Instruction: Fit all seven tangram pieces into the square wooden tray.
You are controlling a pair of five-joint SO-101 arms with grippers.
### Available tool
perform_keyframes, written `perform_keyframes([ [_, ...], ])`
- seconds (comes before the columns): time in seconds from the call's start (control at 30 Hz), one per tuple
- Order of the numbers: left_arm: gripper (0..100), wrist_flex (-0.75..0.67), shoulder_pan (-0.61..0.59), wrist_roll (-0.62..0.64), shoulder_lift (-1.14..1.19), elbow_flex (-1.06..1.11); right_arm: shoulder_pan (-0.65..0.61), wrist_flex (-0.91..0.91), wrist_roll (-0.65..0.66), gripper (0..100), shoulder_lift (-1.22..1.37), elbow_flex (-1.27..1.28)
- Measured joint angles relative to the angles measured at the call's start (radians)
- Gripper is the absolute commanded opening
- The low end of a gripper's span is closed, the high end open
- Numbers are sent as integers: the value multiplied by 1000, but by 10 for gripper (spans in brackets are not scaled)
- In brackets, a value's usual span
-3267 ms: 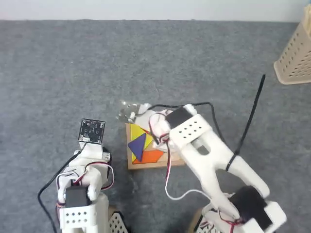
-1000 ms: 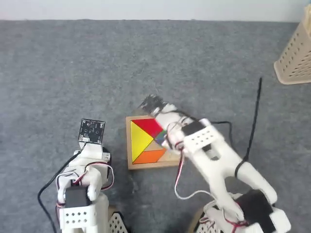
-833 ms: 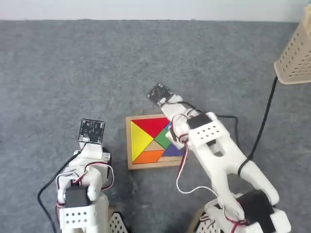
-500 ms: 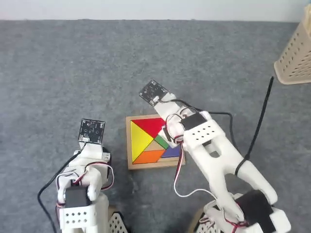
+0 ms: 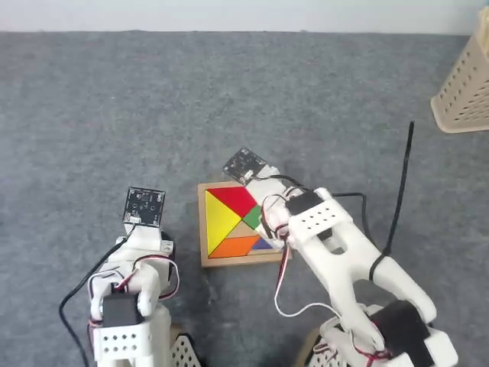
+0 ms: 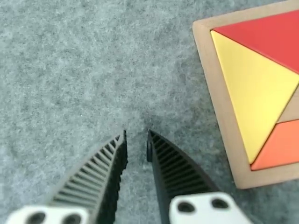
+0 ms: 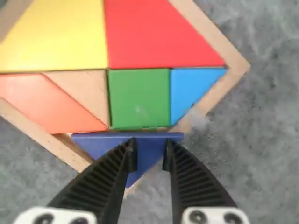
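My right gripper (image 7: 148,148) is holding its fingers (image 7: 117,172) only a narrow slit apart. As far as I can judge the tips are bearing down on the dark blue triangle (image 7: 100,143), not pinching it, since the piece is spreading wider than the gap and showing through it. That triangle is lying at the corner of the tray (image 5: 229,261) nearest my right arm, with its long edge butting the green square (image 7: 138,95). It is riding proud there, its point covering the rim, so I am judging it not yet seated.

Beyond it the tray is looking almost full. The red triangle (image 7: 154,32) and yellow triangle (image 7: 56,37) are filling the far half. The orange parallelogram (image 7: 46,100) and light blue triangle (image 7: 187,91) are flanking the square. Between orange and green a wood-coloured triangle (image 7: 86,91) is showing, and I cannot tell whether it is a piece or bare tray floor.

My left gripper (image 6: 136,135) is hanging over the grey table just off the tray's yellow side, its fingers a thin slit apart and gripping nothing.

So I am reckoning the job nearly done. The dark blue triangle is wanting a press or nudge flat into its corner, and the wood-coloured spot is needing a check.
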Motion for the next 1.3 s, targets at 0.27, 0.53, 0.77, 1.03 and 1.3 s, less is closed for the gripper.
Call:
perform_keyframes([
  [0.27,71,0,0,0,0,0,-69,29,0,91,2,15],
  [0.53,71,0,0,0,0,0,-35,109,-55,17,-160,17],
  [0.77,71,0,0,0,0,0,100,118,-78,7,-499,158],
  [1.03,71,0,0,0,0,0,215,118,-78,9,-830,434],
  [1.3,71,0,0,0,0,0,397,118,-78,9,-1174,721],
])
